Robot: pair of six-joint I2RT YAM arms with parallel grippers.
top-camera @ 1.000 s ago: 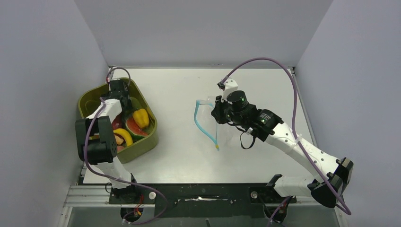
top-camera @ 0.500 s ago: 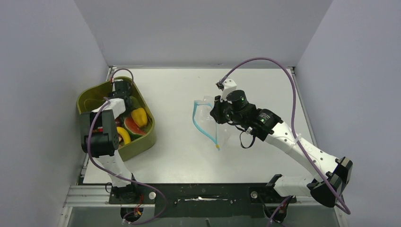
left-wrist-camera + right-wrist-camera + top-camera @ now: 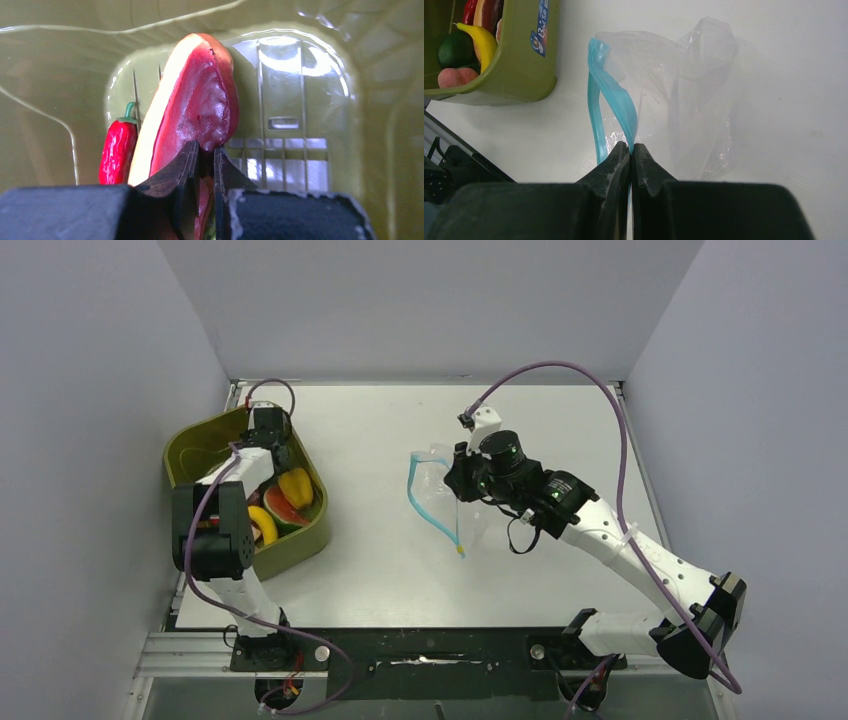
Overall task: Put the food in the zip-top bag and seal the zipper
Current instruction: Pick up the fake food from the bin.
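So my left pincer (image 3: 205, 160) is nearly pinched together, just a sliver of gap. What's in that gap is the bottom edge of a toy hot dog, cream-coloured down one side, standing up tall between my fingertips. Just beside it on the left there's a little red chilli (image 3: 117, 152) with a green stem, down inside the olive bin (image 3: 50, 75). From above, that wrist is dipped into the far end of the bin, the forearm runs along over it, and the elbow is folded back hard near the near-left corner of the table (image 3: 400, 570). The rest of the food sits in the bin alongside my arm: a yellow pepper (image 3: 296, 487), a watermelon slice (image 3: 283, 510) and a banana (image 3: 262, 527). My right pincer (image 3: 630, 150) is clamped completely together on the zipper (image 3: 616, 100), with the light-blue strip running straight into the fingertips. The zip-top bag (image 3: 696, 95) is out in the middle of the table, well apart from the bin, its clear body crumpled and the blue strip bowed out in a loop. That arm stretches diagonally from its base at the near right, elbow out by the right edge, wrist angled down over the bag.
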